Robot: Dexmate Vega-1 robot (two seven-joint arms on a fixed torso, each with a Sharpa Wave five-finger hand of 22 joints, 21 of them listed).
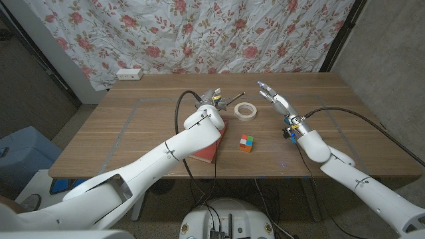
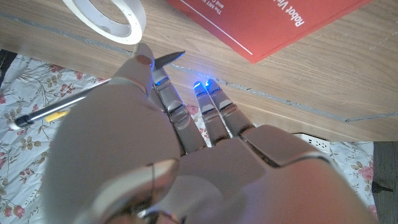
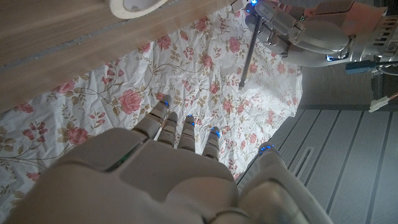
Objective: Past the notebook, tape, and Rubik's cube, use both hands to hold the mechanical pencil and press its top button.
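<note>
My left hand (image 1: 211, 99) is raised over the table behind the red notebook (image 1: 210, 145) and grips the mechanical pencil (image 1: 236, 98), whose end sticks out toward the white tape roll (image 1: 245, 111). In the left wrist view the pencil (image 2: 50, 112) crosses under my fingers (image 2: 168, 106), near the tape (image 2: 109, 18) and the notebook (image 2: 261, 22). My right hand (image 1: 273, 98) hovers open to the right of the tape, fingers spread. The right wrist view shows my right hand (image 3: 174, 168) facing the left hand (image 3: 311, 34) and the pencil (image 3: 249, 53). The Rubik's cube (image 1: 246, 143) sits near the front.
A floral cloth (image 1: 219, 33) hangs behind the wooden table (image 1: 133, 126). A white power strip (image 1: 129, 74) lies at the back left corner. Black cables run along both arms. A blue bin (image 1: 20, 156) stands on the floor to the left.
</note>
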